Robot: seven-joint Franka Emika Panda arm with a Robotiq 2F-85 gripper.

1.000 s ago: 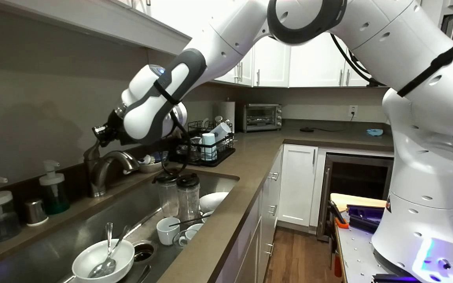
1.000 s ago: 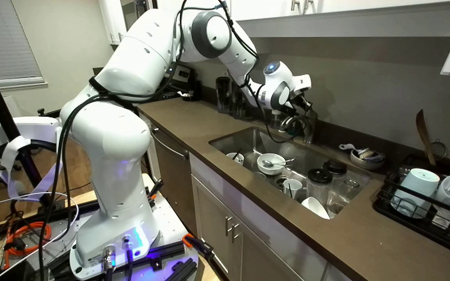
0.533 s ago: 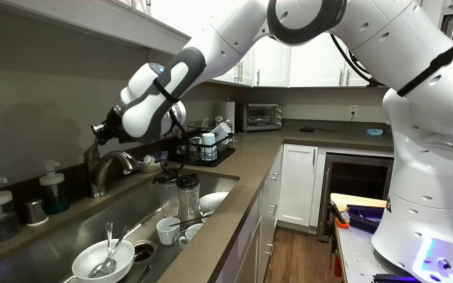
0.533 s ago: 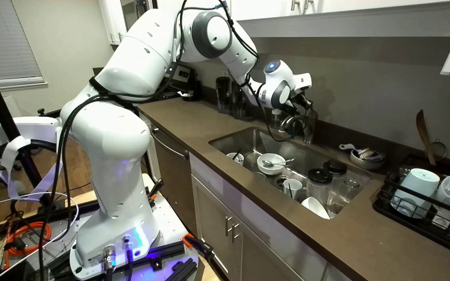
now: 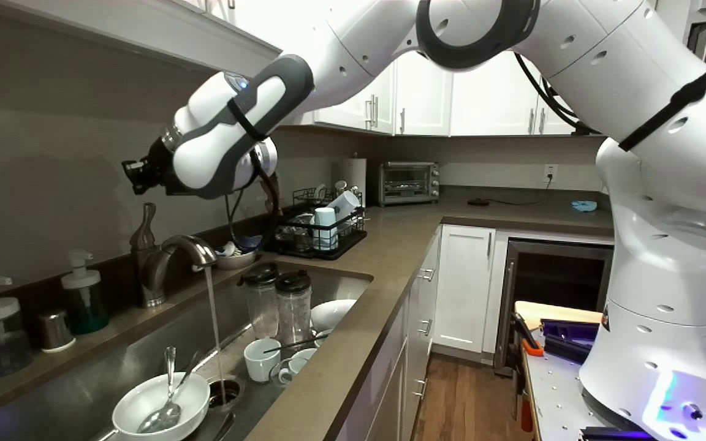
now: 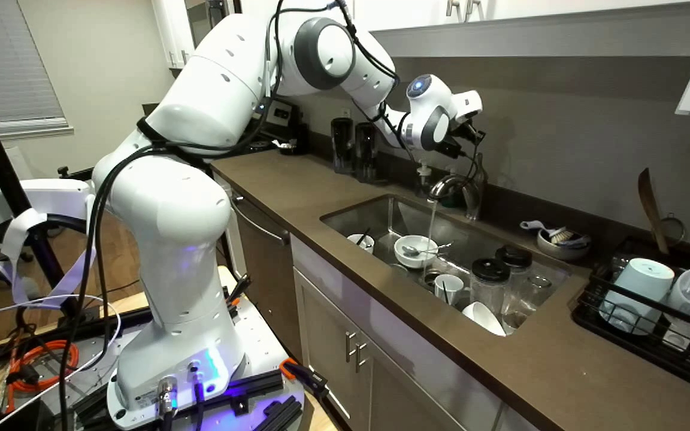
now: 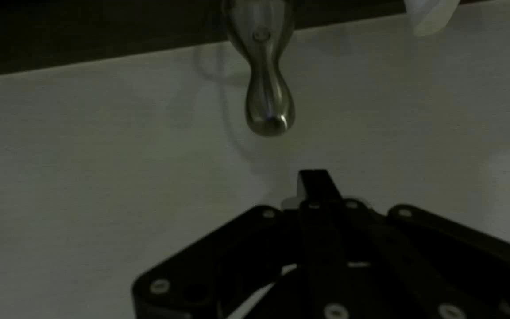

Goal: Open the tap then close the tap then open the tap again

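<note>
Kitchen counter (image 6: pixel 584 371), brown; inset steel sink (image 5: pixel 126 361); grey wall (image 5: pixel 34 153) behind. Tap (image 5: pixel 158 269), brushed metal, stands on the sink's wall side, lever (image 5: pixel 143 234) upright; water (image 5: pixel 213 312) falls from it in both exterior views. Gripper (image 7: pixel 313 175) hangs above the lever, apart from it, jaws pressed together. Wrist view alone shows the lever's round mark (image 7: pixel 261 34). Toaster oven (image 5: pixel 407 184), window blind (image 6: pixel 9 66): each in an exterior view only.

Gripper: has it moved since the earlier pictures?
Yes, upward: in both exterior views the gripper now sits higher above the unmoved tap spout.
</note>
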